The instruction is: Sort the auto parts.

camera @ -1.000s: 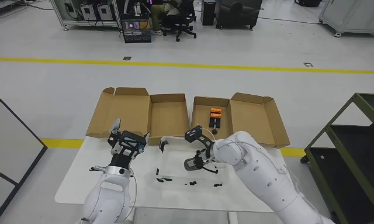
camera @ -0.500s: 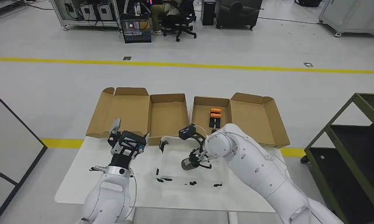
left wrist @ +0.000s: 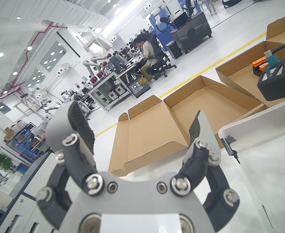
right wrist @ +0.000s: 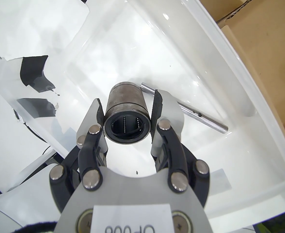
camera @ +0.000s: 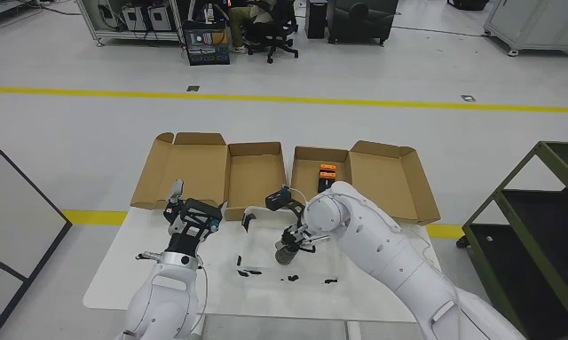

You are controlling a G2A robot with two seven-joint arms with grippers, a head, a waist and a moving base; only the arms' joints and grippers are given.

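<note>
Right gripper (right wrist: 128, 99), clenched on the steel bushing (right wrist: 126, 112), has swung leftward over the clear tray (right wrist: 200, 18); left gripper (left wrist: 135, 112) gapes released

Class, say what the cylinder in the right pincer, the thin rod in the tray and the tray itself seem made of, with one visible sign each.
Cylinder: probably steel, dull grey with slight tarnish; its dark inner sleeve may be plastic.
Rod: polished metal, with bright mirror-like glints.
Tray: clear glossy plastic, see-through walls with glare.
</note>
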